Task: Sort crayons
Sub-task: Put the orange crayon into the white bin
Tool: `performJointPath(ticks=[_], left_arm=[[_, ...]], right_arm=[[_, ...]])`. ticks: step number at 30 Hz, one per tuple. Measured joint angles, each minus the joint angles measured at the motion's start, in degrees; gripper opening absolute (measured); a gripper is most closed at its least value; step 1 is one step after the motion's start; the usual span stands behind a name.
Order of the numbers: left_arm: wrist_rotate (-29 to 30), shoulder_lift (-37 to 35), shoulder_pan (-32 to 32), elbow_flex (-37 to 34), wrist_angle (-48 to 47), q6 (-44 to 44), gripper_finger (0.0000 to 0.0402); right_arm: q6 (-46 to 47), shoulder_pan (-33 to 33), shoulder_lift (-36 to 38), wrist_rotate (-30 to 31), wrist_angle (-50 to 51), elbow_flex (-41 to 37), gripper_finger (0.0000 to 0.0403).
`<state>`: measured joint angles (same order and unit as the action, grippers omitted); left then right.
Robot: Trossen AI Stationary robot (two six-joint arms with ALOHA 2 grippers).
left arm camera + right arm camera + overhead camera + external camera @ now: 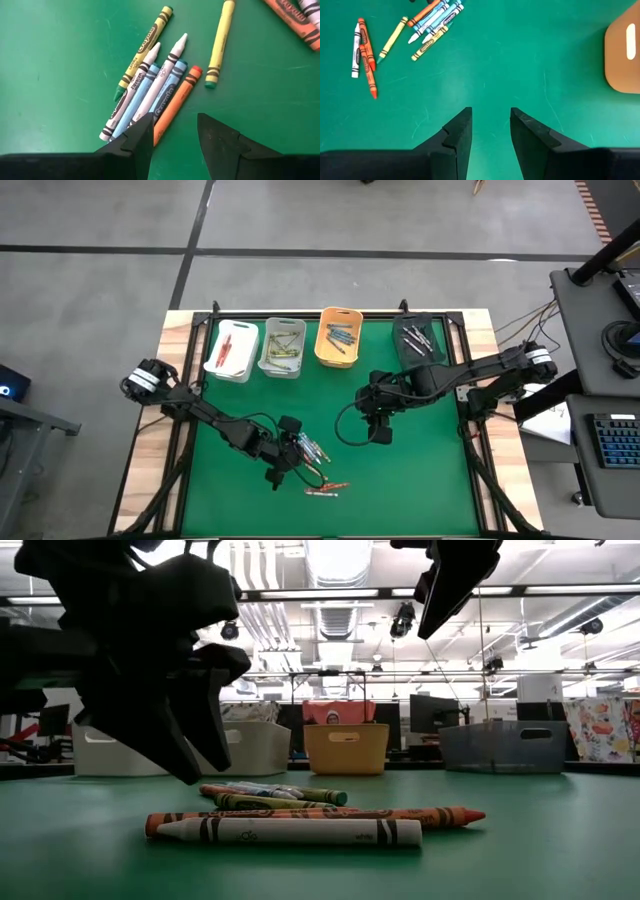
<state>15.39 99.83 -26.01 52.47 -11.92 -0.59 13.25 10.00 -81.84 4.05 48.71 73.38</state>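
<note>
Crayons [312, 450] still to be sorted lie loose on the green table [420, 480] near its front edge, in two small groups: a fan of yellow, blue, white and orange sticks, and just beside it toward the front a white crayon [290, 831] with two orange ones. More crayons already sit in the four bins along the back edge: the white bin [232, 351], the grey bin [283, 347], the orange bin [338, 337] and the black bin [418, 340].

They look light, stiff and thin, with paper wraps that should give fair friction, though the round bodies will likely roll. Too hard a squeeze could probably snap one. The safest hold is across the middle of a single stick, taken from the edge of the fan so that neighbours are not dragged along.

The left gripper [175, 135] hangs low over the fan, fingers spread and empty, straddling the orange crayon [175, 104]. The right gripper [491, 131] hovers over bare table near the middle, well apart from the crayons, its fingers apart and holding nothing.
</note>
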Motion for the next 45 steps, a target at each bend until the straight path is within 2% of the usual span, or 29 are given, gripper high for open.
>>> performJointPath(ticks=[15, 26, 40, 45], left_arm=[[-2.7, 0.1, 1.1, -1.0, 1.5, 1.1, 0.0134], [-2.7, 0.1, 1.4, -4.3, 7.2, 1.1, 0.0134], [-6.0, 0.1, 1.4, -4.3, 6.4, -1.5, 0.0133], [-6.5, 0.0, 1.4, -4.4, 5.5, -2.6, 0.0117]], right_arm=[[1.2, 0.0, 0.0, 0.0, -0.2, -0.4, 0.0119], [1.3, 0.0, 0.0, 0.0, -0.2, -0.4, 0.0118], [1.3, 0.0, 0.0, 0.0, -0.2, -0.4, 0.0118], [1.3, 0.0, 0.0, 0.0, -0.3, -0.4, 0.0118]])
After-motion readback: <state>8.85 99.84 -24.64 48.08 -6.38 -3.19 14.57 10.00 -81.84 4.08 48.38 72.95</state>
